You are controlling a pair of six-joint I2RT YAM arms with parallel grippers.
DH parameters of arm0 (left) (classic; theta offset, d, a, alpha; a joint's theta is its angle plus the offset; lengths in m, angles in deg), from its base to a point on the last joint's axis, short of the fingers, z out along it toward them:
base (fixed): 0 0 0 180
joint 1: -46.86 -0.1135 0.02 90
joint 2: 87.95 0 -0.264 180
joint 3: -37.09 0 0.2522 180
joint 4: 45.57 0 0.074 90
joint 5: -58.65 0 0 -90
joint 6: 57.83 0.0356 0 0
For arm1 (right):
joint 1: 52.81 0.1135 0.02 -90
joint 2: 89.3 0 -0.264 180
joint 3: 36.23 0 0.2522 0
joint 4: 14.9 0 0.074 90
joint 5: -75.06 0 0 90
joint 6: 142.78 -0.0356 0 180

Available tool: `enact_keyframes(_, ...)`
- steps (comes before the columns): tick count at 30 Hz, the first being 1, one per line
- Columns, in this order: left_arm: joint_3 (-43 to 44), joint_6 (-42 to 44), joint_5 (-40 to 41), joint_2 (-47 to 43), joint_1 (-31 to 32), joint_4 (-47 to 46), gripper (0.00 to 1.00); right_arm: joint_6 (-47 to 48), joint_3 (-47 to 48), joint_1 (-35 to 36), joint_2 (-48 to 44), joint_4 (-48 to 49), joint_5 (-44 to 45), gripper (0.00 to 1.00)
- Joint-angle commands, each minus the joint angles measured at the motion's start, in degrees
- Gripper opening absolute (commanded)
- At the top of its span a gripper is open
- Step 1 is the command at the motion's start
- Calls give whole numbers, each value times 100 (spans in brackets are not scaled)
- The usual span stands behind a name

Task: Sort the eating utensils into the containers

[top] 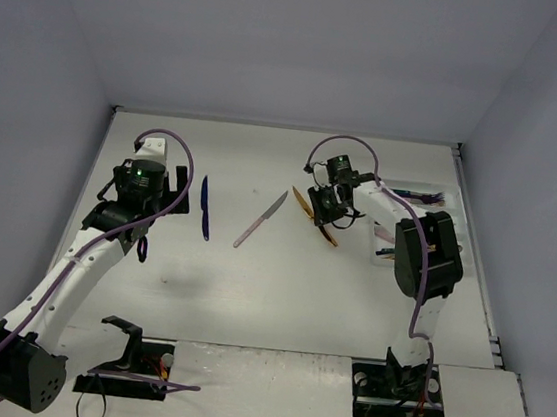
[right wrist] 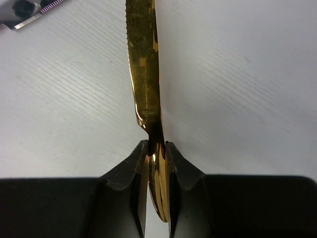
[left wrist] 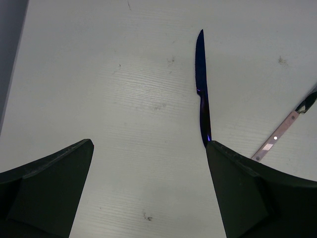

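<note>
White table, grey walls. Your right gripper (right wrist: 157, 148) pinches gold knife (right wrist: 146, 74) near blade base, left of tray (top: 414, 187). Step: pickup. Next: lift, carry right, align with compartment. Left gripper (left wrist: 149, 144) spread wide left of blue knife (left wrist: 202, 94).

Three knives outside the tray (top: 414, 187) — one blue knife (top: 204, 207), one silver knife (top: 260, 219), one gold knife (right wrist: 143, 64). One tray, its utensils (top: 426, 197) too hidden to count. Two arms — left arm (top: 70, 275), right arm (top: 425, 250).

The white table (top: 278, 299) carries a blue knife (top: 204, 207), a silver knife (top: 260, 221) and a tray (top: 412, 185).
</note>
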Motion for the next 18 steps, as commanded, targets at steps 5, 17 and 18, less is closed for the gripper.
enact_keyframes(5, 138, -27, 31, -72, -10, -192, 97, -1599, -279, -209, -1834, 576, 1035, 0)
enact_keyframes(17, 138, -22, 22, -95, -10, -193, 97, -5739, -1976, -1658, -3564, 1551, 2918, 0)
enact_keyframes(18, 138, -22, 22, -100, -10, -192, 97, -5987, -2016, -1728, -3608, 1552, 3073, 0)
